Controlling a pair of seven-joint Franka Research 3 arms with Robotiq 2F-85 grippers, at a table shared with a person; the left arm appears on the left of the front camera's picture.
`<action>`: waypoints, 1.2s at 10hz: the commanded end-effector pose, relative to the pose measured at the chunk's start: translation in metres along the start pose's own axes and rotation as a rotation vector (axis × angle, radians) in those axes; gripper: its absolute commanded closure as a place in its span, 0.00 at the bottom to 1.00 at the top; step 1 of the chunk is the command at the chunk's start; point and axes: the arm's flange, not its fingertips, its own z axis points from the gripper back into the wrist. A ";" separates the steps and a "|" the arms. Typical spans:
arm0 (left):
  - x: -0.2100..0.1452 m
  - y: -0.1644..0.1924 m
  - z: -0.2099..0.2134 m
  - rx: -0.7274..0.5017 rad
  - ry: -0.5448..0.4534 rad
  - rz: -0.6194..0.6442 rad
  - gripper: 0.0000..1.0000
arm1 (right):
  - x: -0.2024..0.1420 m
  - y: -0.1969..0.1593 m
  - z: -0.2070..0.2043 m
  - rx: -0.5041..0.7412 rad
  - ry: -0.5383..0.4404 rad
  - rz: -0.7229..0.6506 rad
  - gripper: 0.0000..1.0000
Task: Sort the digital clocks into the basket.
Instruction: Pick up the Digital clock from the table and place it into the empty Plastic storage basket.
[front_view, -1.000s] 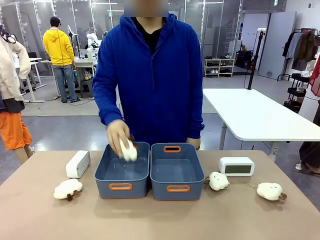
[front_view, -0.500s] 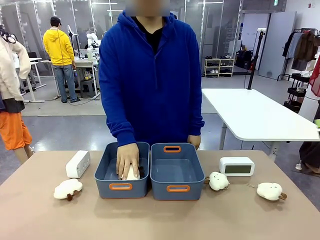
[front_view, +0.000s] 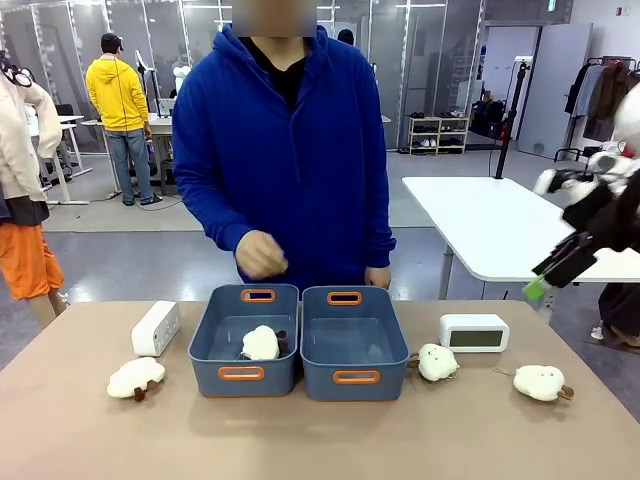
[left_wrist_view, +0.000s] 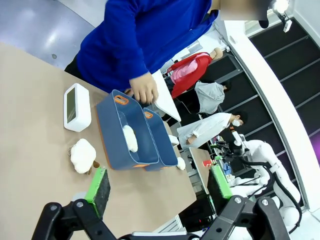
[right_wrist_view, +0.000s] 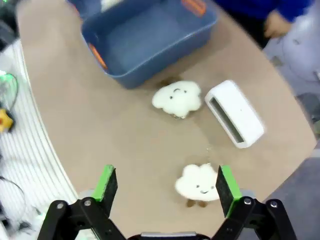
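Legend: you are risking a wrong pick, because the right gripper (right_wrist_view: 166, 181) is hanging with its fingers (right_wrist_view: 106, 186) spread wide and holding nothing. A plush (right_wrist_view: 199, 183), not a clock, is lying in the line between them, so a straight descent is likely ending on the toy. The right clock (right_wrist_view: 234, 113) is lying beyond the fingers, off to the right-hand pad's side, toward the table's far right corner. A second plush (right_wrist_view: 176, 97) is sitting between it and the empty right bin (right_wrist_view: 150, 42). A mis-sort is also threatening, since the left bin (front_view: 208, 370) is holding a third plush (front_view: 260, 342) under the person's hand (front_view: 260, 256). The left gripper (left_wrist_view: 159, 182) is gaping equally wide and empty, and the left clock (left_wrist_view: 77, 106) is sitting well ahead of it, toward the far left corner.
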 end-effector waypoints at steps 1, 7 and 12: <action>0.001 -0.001 0.001 -0.019 -0.011 -0.010 0.00 | 0.016 -0.021 -0.026 -0.165 0.171 0.407 0.00; 0.001 -0.001 0.001 -0.019 -0.011 -0.010 0.00 | 0.035 -0.019 -0.056 -0.093 0.241 0.397 0.00; 0.001 -0.001 0.001 -0.019 -0.011 -0.010 0.00 | 0.048 -0.061 -0.102 -0.039 0.223 0.459 0.00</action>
